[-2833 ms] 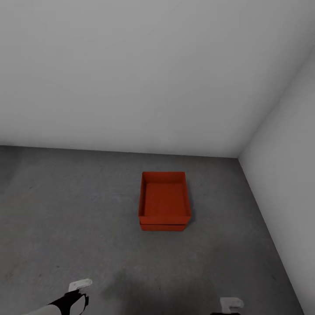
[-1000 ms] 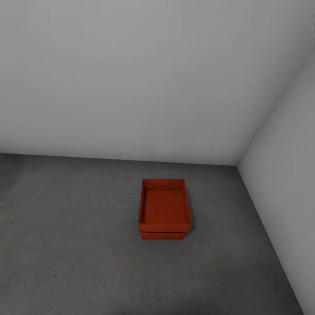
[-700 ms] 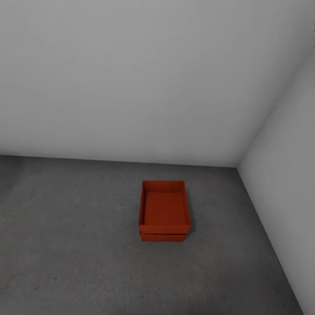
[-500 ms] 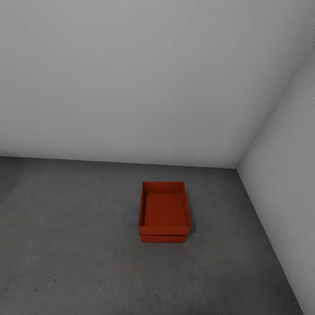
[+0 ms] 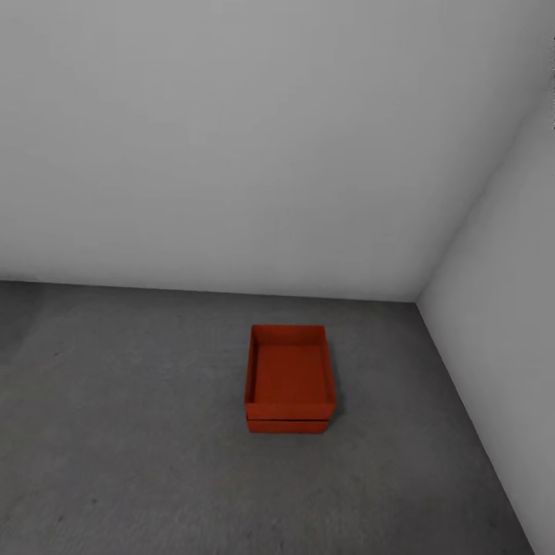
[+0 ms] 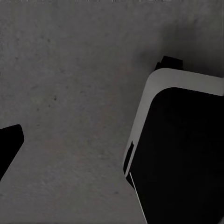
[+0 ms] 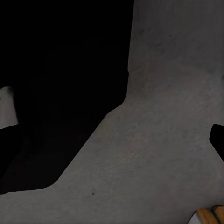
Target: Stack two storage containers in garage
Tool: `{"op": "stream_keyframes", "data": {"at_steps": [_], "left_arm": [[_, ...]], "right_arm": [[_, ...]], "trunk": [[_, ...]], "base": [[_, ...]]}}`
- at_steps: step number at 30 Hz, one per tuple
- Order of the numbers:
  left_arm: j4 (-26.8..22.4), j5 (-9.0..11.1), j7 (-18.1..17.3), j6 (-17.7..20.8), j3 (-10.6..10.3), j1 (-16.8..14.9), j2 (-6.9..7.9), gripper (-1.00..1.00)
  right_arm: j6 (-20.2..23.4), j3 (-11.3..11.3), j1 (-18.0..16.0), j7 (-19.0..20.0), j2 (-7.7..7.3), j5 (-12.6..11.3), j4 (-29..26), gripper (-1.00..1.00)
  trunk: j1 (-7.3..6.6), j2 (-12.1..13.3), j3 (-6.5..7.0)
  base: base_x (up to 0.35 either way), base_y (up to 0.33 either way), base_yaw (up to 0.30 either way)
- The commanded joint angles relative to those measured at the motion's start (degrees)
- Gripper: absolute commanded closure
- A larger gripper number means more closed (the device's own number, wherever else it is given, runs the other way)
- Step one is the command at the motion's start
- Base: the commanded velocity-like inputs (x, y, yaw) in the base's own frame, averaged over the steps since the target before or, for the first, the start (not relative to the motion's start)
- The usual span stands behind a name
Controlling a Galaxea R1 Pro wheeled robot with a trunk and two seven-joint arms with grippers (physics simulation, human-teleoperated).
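Your head view takes in a corner of the garage: on the left the dark grey speckled floor [image 5: 116, 432] runs out bare toward the pale back wall [image 5: 231, 139]. Right of centre, the two storage containers sit one on top of the other on the concrete. The upper container [image 5: 289, 374] is upright with its open top facing up, its orange-red walls lined up squarely over the lower container [image 5: 287, 425], of which you see just a thin strip of front wall under the upper one's rim. The stack stands near the corner, apart from both walls. Farther right, the side wall [image 5: 501, 308] slopes down to meet the floor.

Your left wrist view looks down at the concrete, with a white-and-black part of the robot's body [image 6: 182, 149] beside it. Your right wrist view shows more floor, a large dark shape and a small wooden edge [image 7: 210, 217] at one corner. You cannot tell how either gripper's jaws stand.
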Motion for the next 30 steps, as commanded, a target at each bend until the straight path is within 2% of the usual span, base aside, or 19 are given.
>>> {"op": "stream_keyframes", "data": {"at_steps": [1, 8, 30], "left_arm": [[0.0, 0.3, 0.1, 0.2, -0.2, 0.0, 0.00, -1.00], [0.0, 0.3, 0.1, 0.2, -0.2, -0.1, 0.01, -1.00], [0.0, 0.3, 0.1, 0.2, -0.2, 0.0, -0.01, -1.00]], "right_arm": [[-0.2, 0.4, -0.1, -0.1, 0.00, 0.0, 0.2, -1.00], [-0.2, 0.4, -0.1, 1.4, 0.10, -0.1, 0.2, -1.00], [-0.3, 0.4, -0.1, 1.5, -0.20, -0.4, 0.2, -1.00]], "trunk": [[0.03, -0.1, 0.01], [0.03, -0.1, 0.66], [0.03, -0.1, 2.68]], "base": [[0.000, 0.000, 0.000], [0.000, 0.000, 0.000], [0.000, 0.000, 0.000]]}}
